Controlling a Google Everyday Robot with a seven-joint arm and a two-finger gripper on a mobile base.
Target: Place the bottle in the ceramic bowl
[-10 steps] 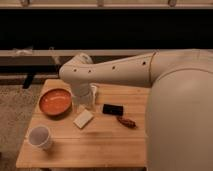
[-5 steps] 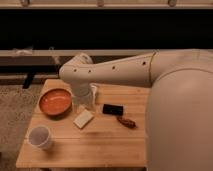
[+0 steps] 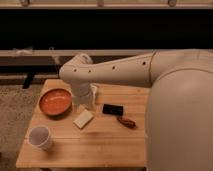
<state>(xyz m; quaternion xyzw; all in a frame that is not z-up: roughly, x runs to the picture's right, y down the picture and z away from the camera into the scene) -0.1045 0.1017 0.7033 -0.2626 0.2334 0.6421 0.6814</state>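
The ceramic bowl (image 3: 55,101), orange-brown and shallow, sits at the left of the wooden table (image 3: 100,145). My white arm reaches in from the right and bends down over the table's back middle. The gripper (image 3: 84,100) hangs just right of the bowl, well above the table. A whitish shape that looks like the bottle (image 3: 93,93) shows at the gripper's right side, mostly hidden by it. I cannot tell whether the gripper holds it.
A white cup (image 3: 40,136) stands at the front left. A flat pale block (image 3: 83,118) lies just in front of the gripper. A black flat object (image 3: 112,109) and a brown object (image 3: 126,121) lie to the right. A dark shelf runs behind the table.
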